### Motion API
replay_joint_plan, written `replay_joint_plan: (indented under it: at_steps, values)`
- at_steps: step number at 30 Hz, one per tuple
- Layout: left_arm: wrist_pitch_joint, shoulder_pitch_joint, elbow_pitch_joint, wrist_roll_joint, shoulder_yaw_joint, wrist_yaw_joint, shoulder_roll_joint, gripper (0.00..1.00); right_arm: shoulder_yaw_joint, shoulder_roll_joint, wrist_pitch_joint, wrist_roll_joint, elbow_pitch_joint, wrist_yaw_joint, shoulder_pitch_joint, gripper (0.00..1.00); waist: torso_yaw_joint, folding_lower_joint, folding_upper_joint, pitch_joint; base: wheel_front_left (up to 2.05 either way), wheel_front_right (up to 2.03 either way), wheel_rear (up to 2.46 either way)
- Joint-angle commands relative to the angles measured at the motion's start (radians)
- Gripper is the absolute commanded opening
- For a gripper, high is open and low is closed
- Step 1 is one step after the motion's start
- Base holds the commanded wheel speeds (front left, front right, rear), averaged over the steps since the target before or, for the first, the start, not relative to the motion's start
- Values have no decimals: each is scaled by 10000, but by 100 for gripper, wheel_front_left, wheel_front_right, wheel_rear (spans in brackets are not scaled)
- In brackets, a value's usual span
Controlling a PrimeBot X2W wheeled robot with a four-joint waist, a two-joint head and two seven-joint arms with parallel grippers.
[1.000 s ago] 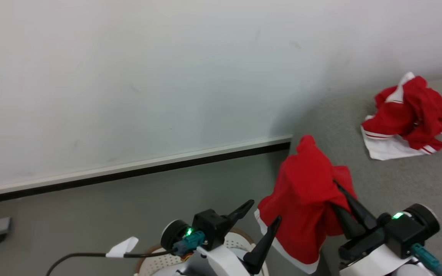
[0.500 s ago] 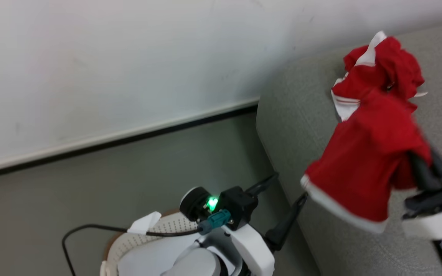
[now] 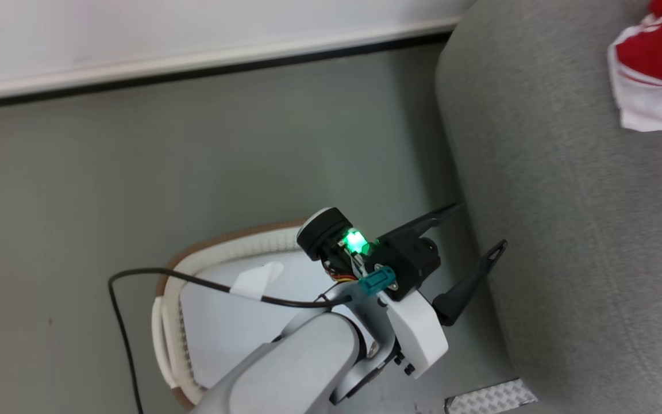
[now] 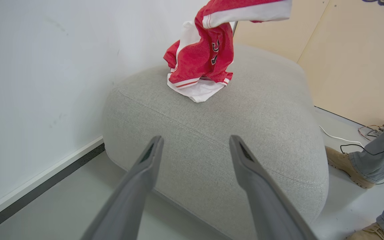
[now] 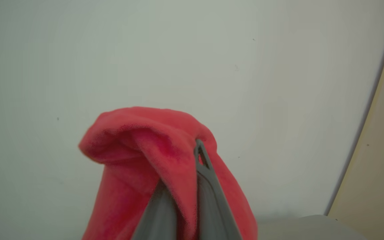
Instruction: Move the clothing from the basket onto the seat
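My right hand (image 5: 187, 176) is closed tight on a red garment (image 5: 138, 150). In the right wrist view the cloth drapes over both fingers, with a pale wall behind it. In the left wrist view the same garment hangs at the top edge, its white hem running roughly level. It appears to be above the far part of the seat (image 4: 212, 140). Just below it, a red pile (image 4: 200, 63) of clothing lies on the seat top. So the seat lies beneath my right hand. I judge the coming move to be a lowering or a release downward, onto or beside that pile.

My left hand (image 3: 478, 227) is spread wide and holds nothing. In the head view it sits low, just beside the seat's rounded side, with the basket (image 3: 222, 244) near it on the floor. My own arm hides much of the basket, so I cannot tell what is left inside. The right hand is the nearer one to the seat top.
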Motion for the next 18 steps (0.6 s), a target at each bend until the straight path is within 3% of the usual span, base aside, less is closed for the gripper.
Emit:
replay_joint_plan:
  at_steps: [1, 5, 11, 17, 18]
  values:
    - [-60, -170, 55, 60, -115, -23, 13, 100, -217, -360, 38, -190, 687, -29, -537, 0, 751, -2, -1, 921, 0, 0, 0]
    - [-118, -427, 83, 8, -300, 81, -4, 100, -605, -498, 30, -418, 2601, -28, -1605, 0, 1106, -2, -1, 1428, 0, 0, 0]
    - [-326, -709, 155, -109, -616, 250, -25, 100, -1483, -63, -288, -1358, 5608, -28, -2318, 0, 1623, -2, -1, 1787, 0, 0, 0]
    - [-406, -802, 233, -308, -788, 495, -30, 100, -1883, 362, -424, -1849, 6830, -28, -2336, 0, 1839, -2, -1, 1765, 0, 0, 0]
    - [-416, -815, 261, -354, -807, 497, -29, 100, -1914, 338, -440, -1920, 6916, -28, -2318, 30, 1866, -2, -1, 1736, 0, 0, 0]
